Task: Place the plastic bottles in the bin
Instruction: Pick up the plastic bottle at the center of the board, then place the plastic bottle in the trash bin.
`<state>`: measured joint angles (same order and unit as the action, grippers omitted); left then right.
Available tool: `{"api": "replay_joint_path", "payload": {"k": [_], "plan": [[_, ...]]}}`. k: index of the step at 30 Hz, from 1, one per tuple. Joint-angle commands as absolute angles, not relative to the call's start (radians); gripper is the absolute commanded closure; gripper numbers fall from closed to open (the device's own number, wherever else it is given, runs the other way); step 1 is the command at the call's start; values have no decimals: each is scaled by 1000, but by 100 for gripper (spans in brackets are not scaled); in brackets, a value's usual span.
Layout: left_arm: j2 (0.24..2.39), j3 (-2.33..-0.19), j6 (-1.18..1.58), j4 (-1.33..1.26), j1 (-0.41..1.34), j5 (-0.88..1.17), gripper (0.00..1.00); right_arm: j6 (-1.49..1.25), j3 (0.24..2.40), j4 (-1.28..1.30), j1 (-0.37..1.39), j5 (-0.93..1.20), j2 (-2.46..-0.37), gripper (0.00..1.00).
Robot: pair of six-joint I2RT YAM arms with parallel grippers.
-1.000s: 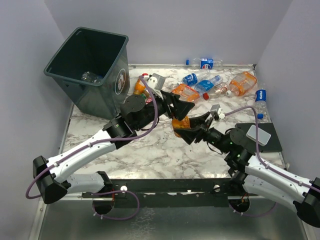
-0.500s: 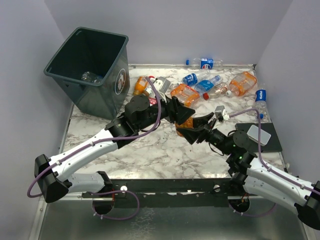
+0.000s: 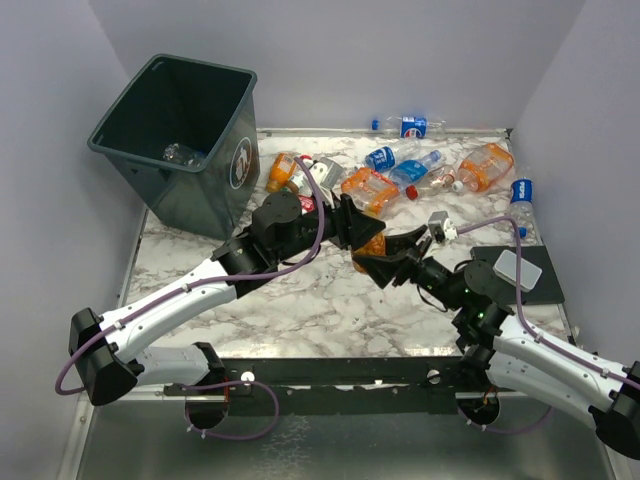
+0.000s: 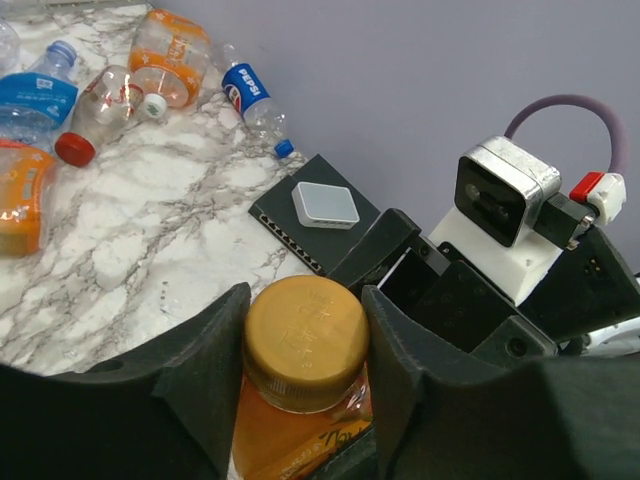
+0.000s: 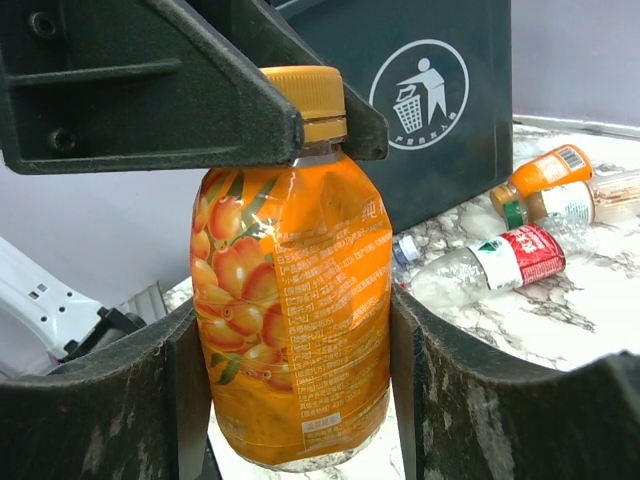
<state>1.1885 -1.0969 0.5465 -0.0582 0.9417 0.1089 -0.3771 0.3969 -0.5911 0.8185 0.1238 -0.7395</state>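
Note:
An orange-labelled plastic bottle with a gold cap hangs upright above the table's middle. My right gripper is shut on its body, one finger on each side. My left gripper reaches in from the left, and its jaws press on the cap from both sides. Several other plastic bottles lie along the back of the table, and a few more lie close to the bin. The dark bin stands at the back left with a clear bottle inside it.
A black pad with a grey box lies at the right edge. A Pepsi bottle rests beside it, another against the back wall. Grey walls enclose the table at the back and on both sides.
My left gripper has moved down towards the held bottle, and its jaws have narrowed onto the cap. The right gripper has kept its grip and shifted slightly right.

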Motion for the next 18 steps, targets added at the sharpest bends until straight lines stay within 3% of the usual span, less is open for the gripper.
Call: {"api": "replay_joint_path", "payload": {"k": [1, 4, 6, 11, 18], "plan": [[1192, -1092, 547, -34, 939, 131, 61, -384, 410, -561, 824, 101, -745, 66], [1192, -1094, 538, -29, 939, 127, 80, -395, 440, -499, 824, 97, -757, 55], [1189, -1097, 528, -26, 940, 124, 98, -400, 481, -423, 824, 95, -771, 36], [1165, -1103, 497, -3, 939, 65, 100, -417, 588, -234, 824, 92, -794, 1], [1130, -1173, 380, 89, 937, -172, 100, -413, 707, -39, 824, 164, -771, 0]]}}
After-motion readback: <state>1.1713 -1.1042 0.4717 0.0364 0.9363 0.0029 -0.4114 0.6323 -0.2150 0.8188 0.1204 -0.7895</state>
